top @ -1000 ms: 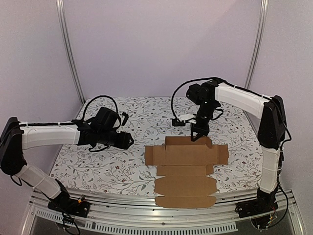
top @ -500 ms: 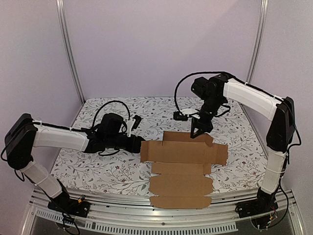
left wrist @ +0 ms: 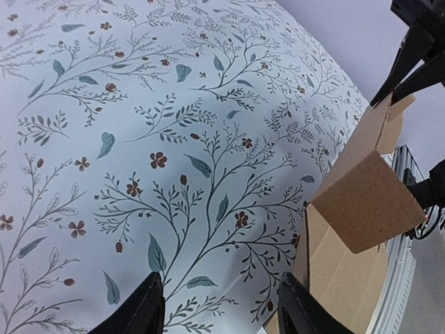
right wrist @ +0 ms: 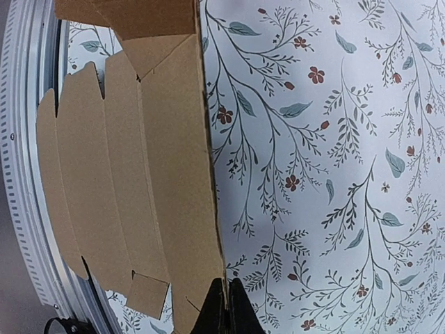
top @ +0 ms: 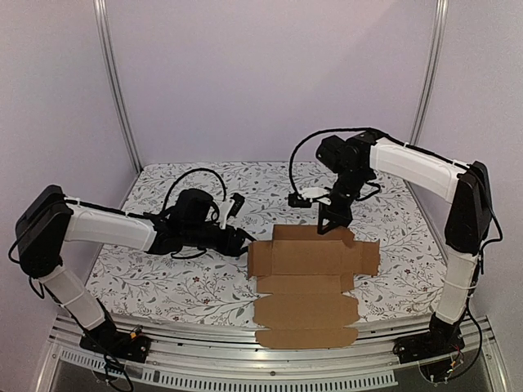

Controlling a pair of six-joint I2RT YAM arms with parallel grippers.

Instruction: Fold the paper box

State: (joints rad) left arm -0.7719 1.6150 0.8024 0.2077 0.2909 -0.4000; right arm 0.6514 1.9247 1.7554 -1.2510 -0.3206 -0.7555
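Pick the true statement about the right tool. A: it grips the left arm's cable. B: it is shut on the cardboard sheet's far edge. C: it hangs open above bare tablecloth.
B: the right wrist view shows the right tool closed on the far edge of the paper box.

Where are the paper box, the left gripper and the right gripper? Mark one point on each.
paper box (top: pixel 315 258): top view, middle of its widest panel.
left gripper (left wrist: pixel 220 292): left wrist view, midway between its open fingertips.
right gripper (right wrist: pixel 227 296): right wrist view, between fingertips pinched on the box's edge.
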